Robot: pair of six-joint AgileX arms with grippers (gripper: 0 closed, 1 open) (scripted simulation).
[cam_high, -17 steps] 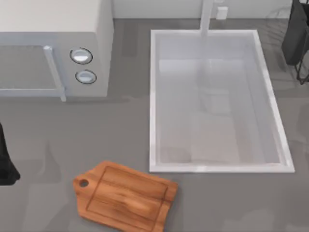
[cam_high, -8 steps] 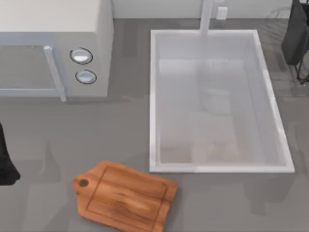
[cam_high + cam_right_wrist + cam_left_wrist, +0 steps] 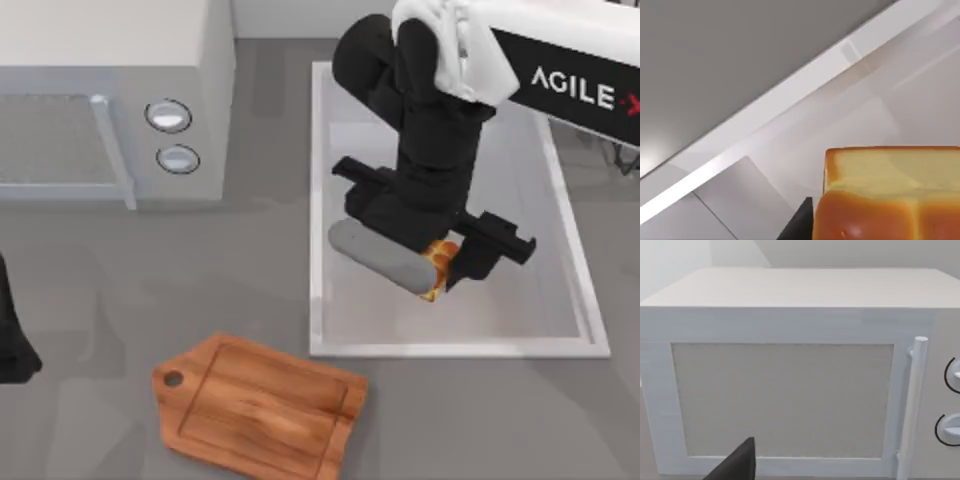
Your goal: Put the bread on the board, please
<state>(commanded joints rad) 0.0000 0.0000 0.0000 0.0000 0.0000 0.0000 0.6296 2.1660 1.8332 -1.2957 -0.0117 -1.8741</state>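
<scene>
My right gripper (image 3: 440,270) is over the sink (image 3: 325,200), pinching the bread (image 3: 437,262), so the loaf's up above the basin. Up close on the right wrist view the bread (image 3: 890,195) is golden on top with a browned crust. The board (image 3: 260,405) lies on the counter in front of the sink, close to its front-left corner. My left arm (image 3: 12,335) sits parked at the table's left edge, facing the microwave (image 3: 790,385).

Bread (image 3: 437,268) mostly hidden under right claw (image 3: 440,262); cut off by right wrist view's edge (image 3: 890,195).
</scene>
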